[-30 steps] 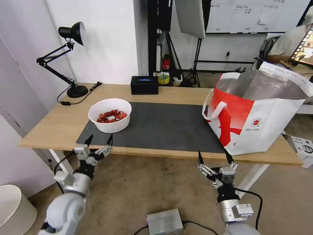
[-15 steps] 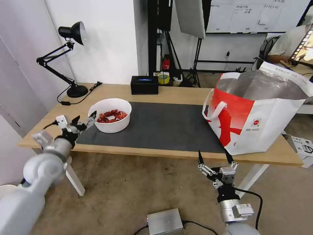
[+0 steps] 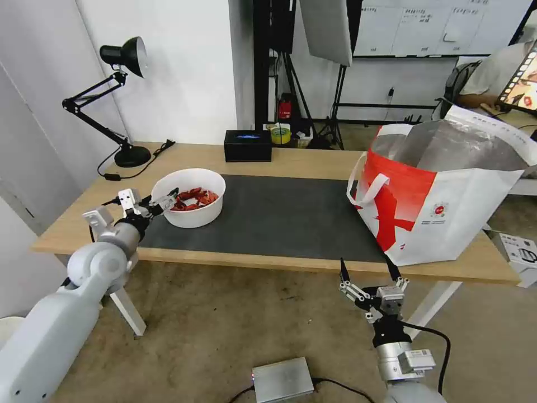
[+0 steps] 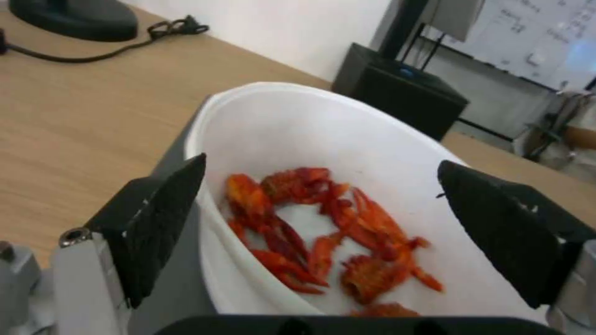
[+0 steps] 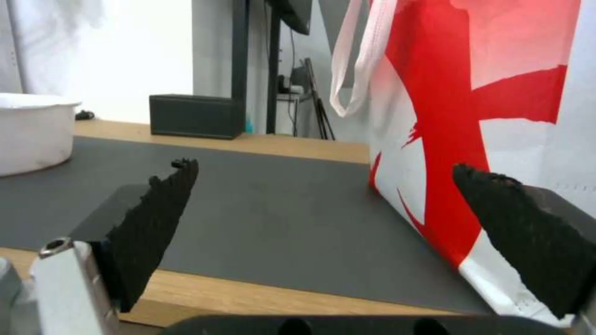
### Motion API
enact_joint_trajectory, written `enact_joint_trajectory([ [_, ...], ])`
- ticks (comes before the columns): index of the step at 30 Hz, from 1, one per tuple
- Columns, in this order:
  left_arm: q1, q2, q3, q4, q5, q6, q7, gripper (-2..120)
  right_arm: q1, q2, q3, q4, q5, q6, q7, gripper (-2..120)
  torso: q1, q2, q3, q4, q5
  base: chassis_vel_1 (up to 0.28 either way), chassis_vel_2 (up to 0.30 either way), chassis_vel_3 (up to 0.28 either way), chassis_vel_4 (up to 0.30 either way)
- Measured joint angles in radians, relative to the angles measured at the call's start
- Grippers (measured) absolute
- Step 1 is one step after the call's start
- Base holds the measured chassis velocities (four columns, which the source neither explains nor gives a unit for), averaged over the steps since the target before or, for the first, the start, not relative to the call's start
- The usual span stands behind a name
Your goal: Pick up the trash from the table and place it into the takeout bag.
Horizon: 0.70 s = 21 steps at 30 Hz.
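A white bowl (image 3: 189, 197) of red shells (image 4: 323, 232) sits on the left end of the dark grey mat (image 3: 279, 215) on the table (image 3: 313, 159). My left gripper (image 3: 164, 200) is at the bowl's left rim, open. In the left wrist view the gripper (image 4: 321, 164) spans the near rim, with one finger (image 4: 165, 218) outside the wall and the other finger (image 4: 497, 228) over the inside. The takeout bag (image 3: 447, 196), white and red with foil lining, stands open at the right. My right gripper (image 3: 364, 262) is held open in front of the table's front edge, facing the bag (image 5: 447, 93).
A black tissue box (image 3: 248, 145) stands at the back middle. A black desk lamp (image 3: 126, 106) with its cable is at the back left. On the floor lie a silver box (image 3: 282, 380) and a cardboard box (image 3: 520, 249).
My left arm moved from the table's front edge, swung left, then reached in to the bowl's rim. The right arm has not moved.
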Motion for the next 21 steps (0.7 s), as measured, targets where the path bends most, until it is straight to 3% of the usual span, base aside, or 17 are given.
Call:
enact_joint_trajectory([
  [8, -0.069, -0.006, -0.002, 0.097, 0.019, 0.008, 0.002, 100, 0.0, 0.0, 0.0, 0.0, 0.0, 0.0, 0.0, 100, 0.0, 0.0, 0.0, 0.0001, 0.0, 0.0, 0.0, 0.0, 0.0],
  [21, -0.042, -0.01, -0.007, 0.116, 0.03, 0.011, 0.027, 100, 0.0, 0.0, 0.0, 0.0, 0.0, 0.0, 0.0, 100, 0.0, 0.0, 0.0, 0.0001, 0.0, 0.0, 0.0, 0.0, 0.0],
])
